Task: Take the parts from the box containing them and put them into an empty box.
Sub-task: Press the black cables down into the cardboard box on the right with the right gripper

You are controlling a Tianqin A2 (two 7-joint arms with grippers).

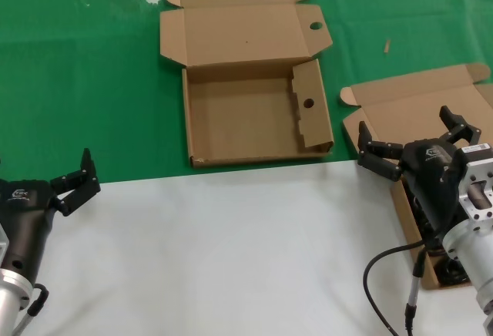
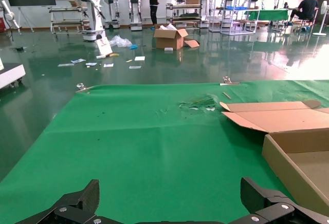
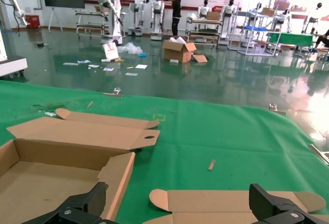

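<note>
Source box: the plain-lidded box [image 1: 420,109] sits at the robot's right on the counter [image 1: 231,251], lid folded back, mostly hidden under the right arm.
Parts: only a dark patch of the power cords [image 1: 449,268] shows inside its near end; their long axis cannot be read from here.
Target box: the wide empty box [image 1: 246,116] with punched holes lies ahead of centre on the green cloth [image 1: 85,82], open and bare inside, to the left of the source box.
Key relation: the cords lie directly below and slightly behind the right gripper [image 1: 416,142], so the reach is downward; the left arm is well apart from them.
Right jaws: spread wide, holding nothing, hovering over the source box with both tips above its lid edge in the right wrist view.
Left gripper [image 1: 73,182]: parked at the near left over the white surface, jaws open and empty.
Judged step: no cord has been moved yet; the right arm is the one placed to make the pick.
</note>
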